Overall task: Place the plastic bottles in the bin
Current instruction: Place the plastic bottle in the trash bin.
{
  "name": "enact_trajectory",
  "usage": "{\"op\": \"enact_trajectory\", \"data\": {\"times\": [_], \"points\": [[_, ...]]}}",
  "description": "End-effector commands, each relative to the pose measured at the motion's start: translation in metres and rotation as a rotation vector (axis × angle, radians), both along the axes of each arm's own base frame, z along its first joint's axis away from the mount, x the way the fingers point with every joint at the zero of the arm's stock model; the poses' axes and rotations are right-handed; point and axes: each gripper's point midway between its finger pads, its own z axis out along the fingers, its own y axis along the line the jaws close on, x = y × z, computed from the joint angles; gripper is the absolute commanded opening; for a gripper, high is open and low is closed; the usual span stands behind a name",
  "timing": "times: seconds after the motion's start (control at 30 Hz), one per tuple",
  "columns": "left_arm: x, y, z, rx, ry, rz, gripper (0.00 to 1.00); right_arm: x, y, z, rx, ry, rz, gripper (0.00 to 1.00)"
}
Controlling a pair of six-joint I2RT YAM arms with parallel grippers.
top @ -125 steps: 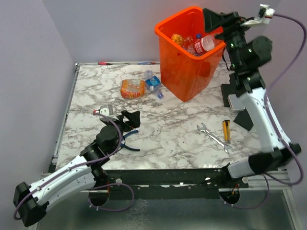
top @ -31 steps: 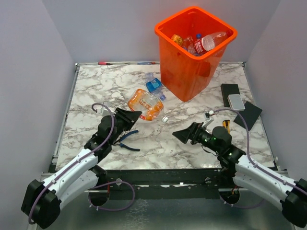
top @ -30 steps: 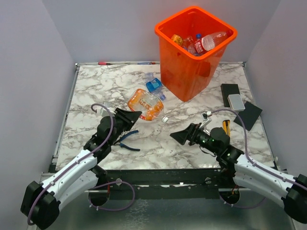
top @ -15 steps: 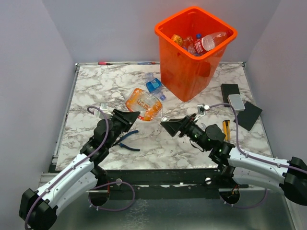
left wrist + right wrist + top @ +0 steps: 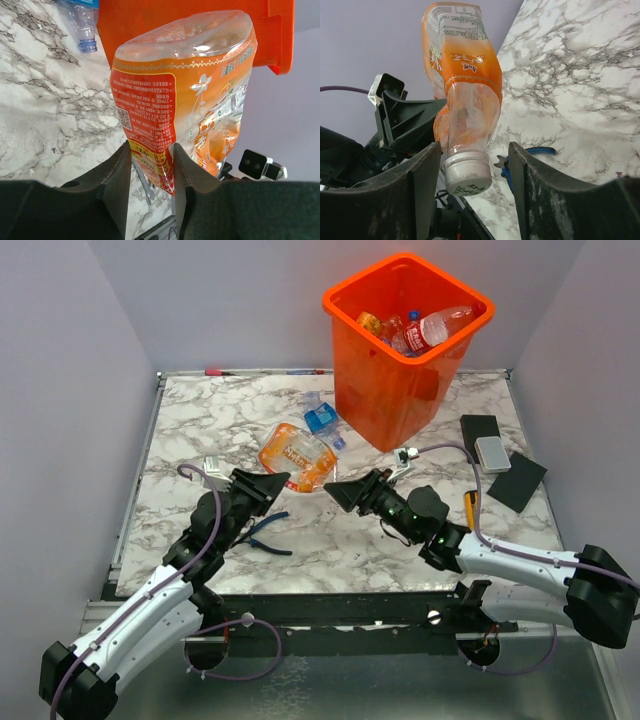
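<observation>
My left gripper [image 5: 272,483] is shut on the flattened bottom edge of a crushed orange-labelled plastic bottle [image 5: 296,454], which it holds off the table; its fingers [image 5: 122,170] pinch the label. The bottle [image 5: 185,95] points its white cap [image 5: 467,172] toward my right gripper [image 5: 340,495]. That gripper's jaws stand on either side of the cap, with a gap left on the right side. The orange bin [image 5: 405,360] stands at the back with several bottles [image 5: 430,328] inside. One blue-labelled bottle [image 5: 322,420] lies on the table beside the bin.
Blue-handled pliers [image 5: 268,532] lie under my left arm. A yellow tool [image 5: 470,506] lies by my right arm. Black blocks [image 5: 480,430] and a grey box [image 5: 492,452] sit at the right edge. A red pen [image 5: 215,371] lies along the back edge.
My right arm came down from above the bin and reached left across the table to the bottle's cap, its jaws narrowing. My left gripper picked up the orange bottle and shifted slightly right.
</observation>
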Motion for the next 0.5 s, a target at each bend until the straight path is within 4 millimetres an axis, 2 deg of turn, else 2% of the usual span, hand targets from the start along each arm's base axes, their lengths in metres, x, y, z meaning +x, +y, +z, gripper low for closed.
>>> {"op": "enact_trajectory", "data": {"times": [0.0,0.03,0.13,0.2,0.23,0.37,0.4,0.47], "points": [[-0.002,0.001,0.006,-0.016,-0.006,0.003,0.00,-0.009,0.010,0.009,0.053,-0.002,0.061,0.54],[-0.002,0.001,0.005,-0.014,-0.004,0.004,0.00,-0.010,0.012,0.008,0.053,-0.002,0.075,0.50],[0.000,-0.001,0.003,-0.002,0.001,0.002,0.00,-0.015,0.013,0.009,0.063,-0.002,0.100,0.29],[0.001,-0.002,0.004,0.012,-0.003,-0.005,0.01,-0.017,0.010,0.011,0.070,-0.009,0.097,0.05],[0.001,-0.002,0.004,0.021,-0.006,-0.006,0.12,-0.016,0.006,0.012,0.072,-0.003,0.082,0.01],[0.005,0.003,0.014,0.109,-0.054,0.008,0.84,-0.018,-0.016,0.017,0.014,-0.004,0.023,0.00],[0.007,0.007,0.020,0.144,-0.077,0.022,0.97,-0.018,-0.024,0.019,-0.009,0.000,0.002,0.00],[0.011,0.016,0.032,0.231,-0.135,0.057,0.99,-0.020,-0.044,0.025,-0.062,0.004,-0.050,0.00]]}}
